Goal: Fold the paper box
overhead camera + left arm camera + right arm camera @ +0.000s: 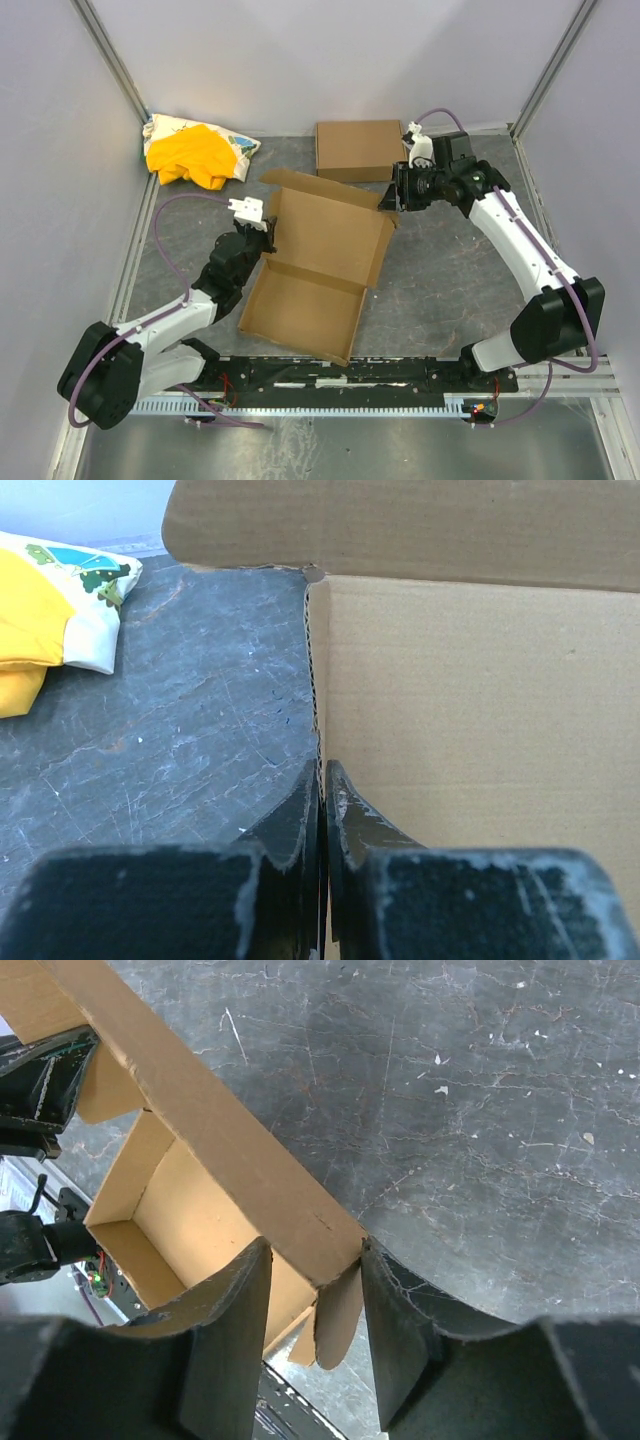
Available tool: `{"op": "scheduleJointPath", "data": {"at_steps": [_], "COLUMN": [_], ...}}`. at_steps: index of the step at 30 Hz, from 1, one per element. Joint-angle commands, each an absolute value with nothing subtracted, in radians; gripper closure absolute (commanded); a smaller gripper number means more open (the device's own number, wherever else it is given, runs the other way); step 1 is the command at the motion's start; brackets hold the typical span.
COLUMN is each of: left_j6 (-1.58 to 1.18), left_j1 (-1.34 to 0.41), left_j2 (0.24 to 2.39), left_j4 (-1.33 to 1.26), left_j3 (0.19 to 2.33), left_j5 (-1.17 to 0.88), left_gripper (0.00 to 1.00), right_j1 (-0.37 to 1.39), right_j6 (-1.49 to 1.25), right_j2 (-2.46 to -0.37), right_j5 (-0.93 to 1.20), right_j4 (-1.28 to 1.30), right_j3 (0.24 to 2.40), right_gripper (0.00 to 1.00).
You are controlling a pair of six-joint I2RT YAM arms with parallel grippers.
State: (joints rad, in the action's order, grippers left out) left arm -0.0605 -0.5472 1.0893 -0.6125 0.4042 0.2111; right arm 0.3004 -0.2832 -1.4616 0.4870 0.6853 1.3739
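Observation:
The paper box (310,270) is a brown cardboard mailer lying open mid-table, with its tray toward me and its lid panel raised behind. My left gripper (263,228) is shut on the left edge of the raised panel. In the left wrist view the fingers (322,780) pinch the thin cardboard edge (470,700). My right gripper (393,198) is at the box's far right corner. In the right wrist view it (315,1280) is open, its fingers straddling the end of a cardboard wall (220,1130) and a small tab.
Another closed brown carton (360,150) lies at the back, just behind the right gripper. A yellow cloth bundle (195,152) sits at the back left and also shows in the left wrist view (40,610). Grey walls enclose the table.

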Motion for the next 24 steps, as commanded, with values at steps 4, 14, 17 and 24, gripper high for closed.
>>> {"op": "scheduleJointPath", "data": {"at_steps": [4, 14, 17, 24], "left_j6": [-0.037, -0.052, -0.057, -0.039], "left_j1": [-0.564, -0.572, -0.572, -0.572], "left_j2": [1.061, 1.05, 1.027, 0.864], "left_j4": [-0.73, -0.725, -0.693, -0.498], "left_j3": [0.407, 0.418, 0.433, 0.523], "left_j5": [0.19, 0.171, 0.195, 0.287], "left_gripper": [0.97, 0.89, 0.57, 0.3], "right_j1": [0.3, 0.302, 0.302, 0.302], "right_j6": [-0.259, -0.182, -0.161, 0.014], "right_j2": [-1.48, -1.458, -1.395, -1.207], "right_j5": [0.585, 0.489, 0.466, 0.421], "right_j4": [0.643, 0.7, 0.608, 0.333], "right_j3": [1.433, 1.482, 1.421, 1.236], "right_gripper": [0.71, 0.88, 0.94, 0.98]}}
